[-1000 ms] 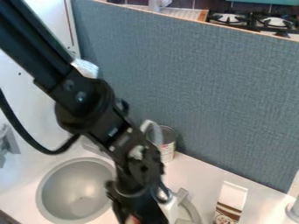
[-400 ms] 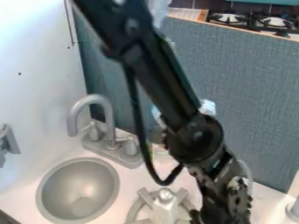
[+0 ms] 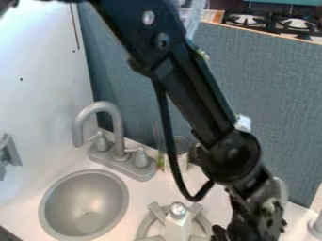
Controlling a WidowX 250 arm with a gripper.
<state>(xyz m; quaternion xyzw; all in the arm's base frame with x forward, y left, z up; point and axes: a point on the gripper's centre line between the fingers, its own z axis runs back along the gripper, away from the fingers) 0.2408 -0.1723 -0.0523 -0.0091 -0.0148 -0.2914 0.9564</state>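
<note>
Gripper: the black two-finger gripper [image 3: 242, 233] hangs low at the near edge, right of centre.
Grip: spread or pressed together, the view cannot tell.
Container: a white container with a rounded silver top [image 3: 179, 226] stands upright at the grey ring-shaped burner [image 3: 144, 228], just left of the gripper.
Sink: a round grey basin [image 3: 83, 202] lies left.
Faucet: a curved grey faucet [image 3: 118, 134] rises on its far side.
</note>
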